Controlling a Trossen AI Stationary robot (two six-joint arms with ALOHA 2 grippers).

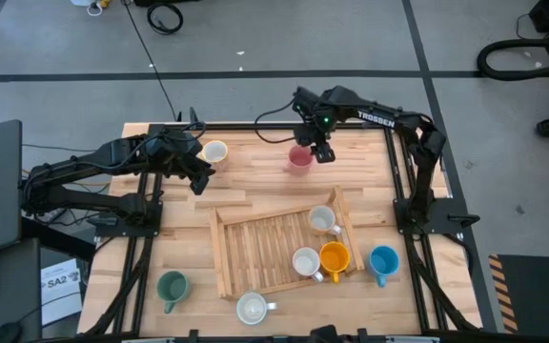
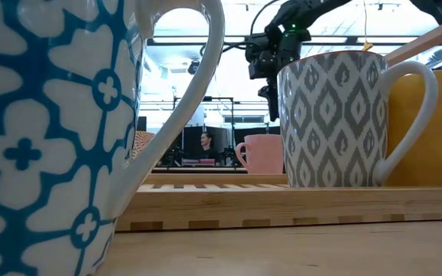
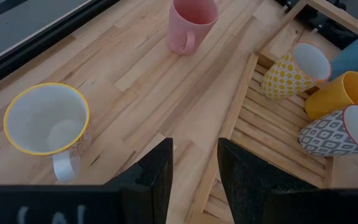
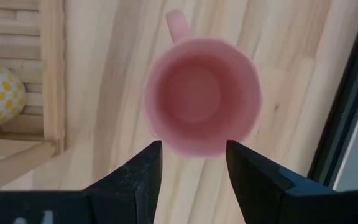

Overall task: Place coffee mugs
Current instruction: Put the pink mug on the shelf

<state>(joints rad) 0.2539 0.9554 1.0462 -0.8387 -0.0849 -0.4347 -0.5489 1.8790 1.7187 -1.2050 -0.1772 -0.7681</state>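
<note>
Eight mugs show in the high view: the pink mug (image 1: pixel 299 158) stands upright at upper centre, directly beneath the right gripper (image 1: pixel 319 151), whose jaws are apart and empty. Left gripper (image 1: pixel 201 177), jaws apart, hovers beside the yellow-rimmed mug (image 1: pixel 214 151).

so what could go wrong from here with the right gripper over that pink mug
The right gripper hangs open directly above the upright pink ceramic mug, off the slatted wooden tray. If it descends off-centre, a finger could strike the rim and tip or push the mug. The tray's far corner already holds a yellow-patterned mug, so placing there risks a knock. The left gripper waits beside a yellow-rimmed white mug.
</note>
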